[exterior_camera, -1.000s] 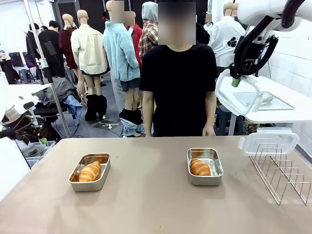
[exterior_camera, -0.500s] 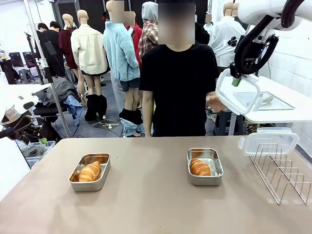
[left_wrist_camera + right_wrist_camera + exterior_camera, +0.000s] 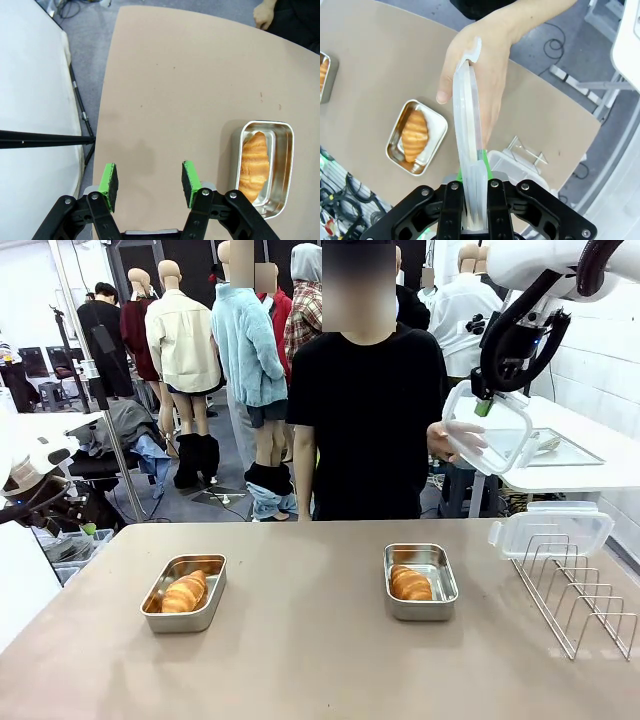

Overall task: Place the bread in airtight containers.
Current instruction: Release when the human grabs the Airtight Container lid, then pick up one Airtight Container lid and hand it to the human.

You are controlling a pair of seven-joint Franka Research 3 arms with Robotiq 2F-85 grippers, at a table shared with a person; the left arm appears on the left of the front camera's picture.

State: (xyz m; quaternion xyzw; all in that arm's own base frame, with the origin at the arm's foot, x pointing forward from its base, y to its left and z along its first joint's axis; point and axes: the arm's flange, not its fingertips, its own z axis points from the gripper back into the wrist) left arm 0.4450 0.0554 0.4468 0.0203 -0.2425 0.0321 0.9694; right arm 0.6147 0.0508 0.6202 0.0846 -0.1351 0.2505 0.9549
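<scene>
Two steel containers stand open on the table, each holding one bread roll: the left container (image 3: 184, 592) with bread (image 3: 184, 591), and the right container (image 3: 421, 581) with bread (image 3: 410, 583). High at the back right, my right gripper (image 3: 485, 406) is shut on a clear lid (image 3: 492, 436). The person's hand (image 3: 452, 440) rests against that lid. From the right wrist the lid (image 3: 468, 120) appears edge-on between the right gripper (image 3: 474, 172), with the hand (image 3: 487, 70) flat behind it. My left gripper (image 3: 148, 179) hangs open over the table's left edge, apart from the container (image 3: 265, 170).
A second clear lid (image 3: 551, 530) leans on the wire rack (image 3: 580, 605) at the table's right end. The person stands at the far side, the other hand (image 3: 264, 12) near the table edge. Bare tabletop lies between and in front of the pans.
The person's hand has come up from the side to the lid that my right gripper holds. Both arms and both pans stay where they were.
</scene>
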